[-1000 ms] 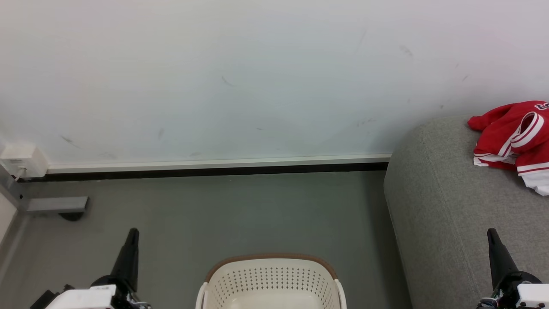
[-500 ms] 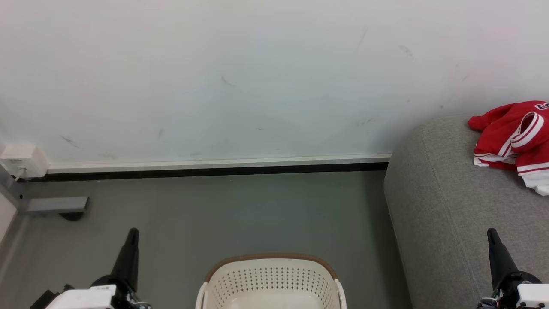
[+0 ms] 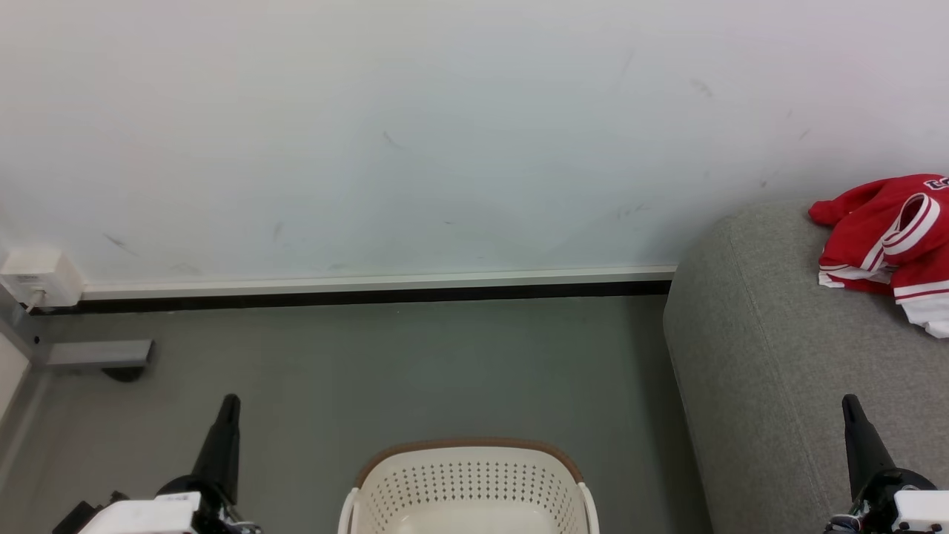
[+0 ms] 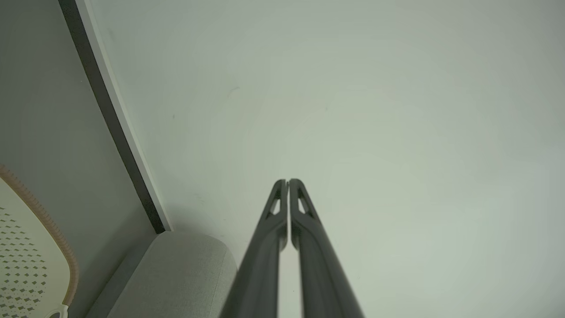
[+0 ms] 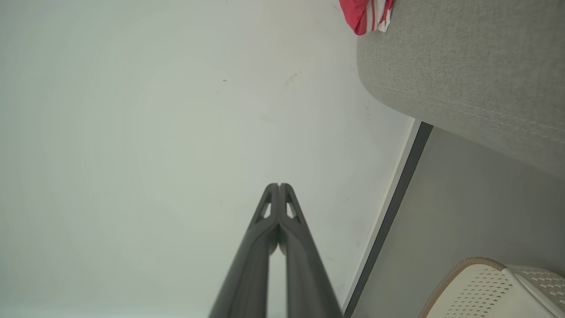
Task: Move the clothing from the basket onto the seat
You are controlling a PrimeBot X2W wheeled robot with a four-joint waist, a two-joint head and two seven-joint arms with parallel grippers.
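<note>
Grey seat (image 3: 778,356) bears the crumpled clothing (image 3: 886,237), its red end pointing left.

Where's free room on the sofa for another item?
Bare: sofa from its rounded left end to the jersey, and from the jersey forward to the right gripper; floor between basket and wall. Crowded: jersey corner.

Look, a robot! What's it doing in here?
Nothing is being handled right now. The red jersey lies crumpled on the grey sofa, not in the cream laundry basket, which sits on the floor in front of the robot; the part of it in view holds nothing. The left claw and right claw are both shut, holding nothing, one on each side of the basket.
</note>
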